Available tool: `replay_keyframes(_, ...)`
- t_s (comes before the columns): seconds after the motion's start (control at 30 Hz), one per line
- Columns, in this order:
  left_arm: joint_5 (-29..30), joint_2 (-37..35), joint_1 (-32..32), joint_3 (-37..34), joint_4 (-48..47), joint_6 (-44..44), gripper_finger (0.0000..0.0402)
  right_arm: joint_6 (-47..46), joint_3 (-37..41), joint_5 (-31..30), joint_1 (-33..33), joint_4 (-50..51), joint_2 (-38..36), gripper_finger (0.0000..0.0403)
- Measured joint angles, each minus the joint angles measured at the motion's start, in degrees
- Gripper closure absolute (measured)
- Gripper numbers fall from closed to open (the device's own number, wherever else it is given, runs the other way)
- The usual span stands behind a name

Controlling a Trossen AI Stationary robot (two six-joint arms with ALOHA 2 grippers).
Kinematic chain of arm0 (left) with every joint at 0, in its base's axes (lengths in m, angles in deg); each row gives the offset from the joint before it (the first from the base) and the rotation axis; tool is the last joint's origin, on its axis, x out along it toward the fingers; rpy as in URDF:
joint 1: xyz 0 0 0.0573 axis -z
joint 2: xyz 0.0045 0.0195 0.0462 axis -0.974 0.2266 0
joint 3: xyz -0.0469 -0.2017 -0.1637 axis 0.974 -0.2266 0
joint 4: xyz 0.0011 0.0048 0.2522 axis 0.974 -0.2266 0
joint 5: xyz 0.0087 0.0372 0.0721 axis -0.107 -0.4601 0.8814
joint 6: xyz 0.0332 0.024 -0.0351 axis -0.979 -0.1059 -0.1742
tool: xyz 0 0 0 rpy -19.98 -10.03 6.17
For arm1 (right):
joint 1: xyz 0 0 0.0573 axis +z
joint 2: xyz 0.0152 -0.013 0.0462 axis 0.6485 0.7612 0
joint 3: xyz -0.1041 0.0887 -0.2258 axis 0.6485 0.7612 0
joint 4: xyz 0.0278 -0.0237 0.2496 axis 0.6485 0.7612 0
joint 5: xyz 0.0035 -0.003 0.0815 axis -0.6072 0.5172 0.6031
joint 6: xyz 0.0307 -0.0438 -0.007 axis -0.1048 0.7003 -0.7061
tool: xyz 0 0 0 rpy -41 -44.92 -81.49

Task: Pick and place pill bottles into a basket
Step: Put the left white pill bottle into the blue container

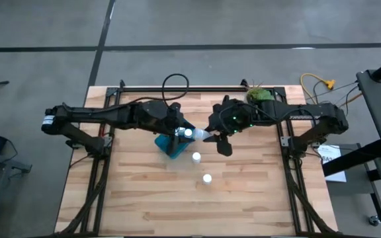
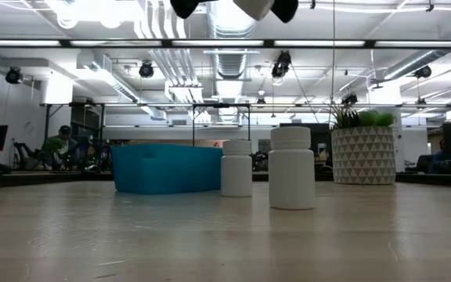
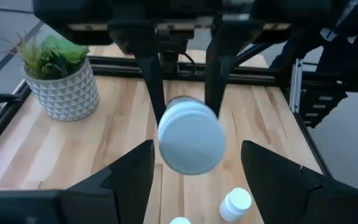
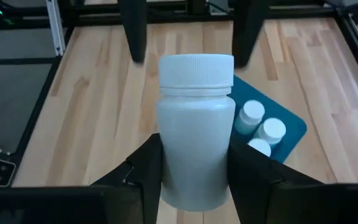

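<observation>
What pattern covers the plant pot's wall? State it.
White triangle relief on the round plant pot; low view.

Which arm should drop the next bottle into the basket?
Left. The right gripper already clamps a pill bottle beside the basket; the left gripper faces it with open jaws, ready to take it.

We see the basket crowded from above: both grippers meet over its right edge. Two bottles stand near it on the right. The plant pot blocks the far right. Left and near boards lie open.
</observation>
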Motion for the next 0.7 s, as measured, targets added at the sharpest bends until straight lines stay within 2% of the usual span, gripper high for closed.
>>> replay_keyframes(0.7, -2.74, 0.08, -0.24, 0.08, -2.48, 0.57, 0.0178, 1.95, -7.04, 0.02, 1.58, -0.19, 5.78, 0.0267)
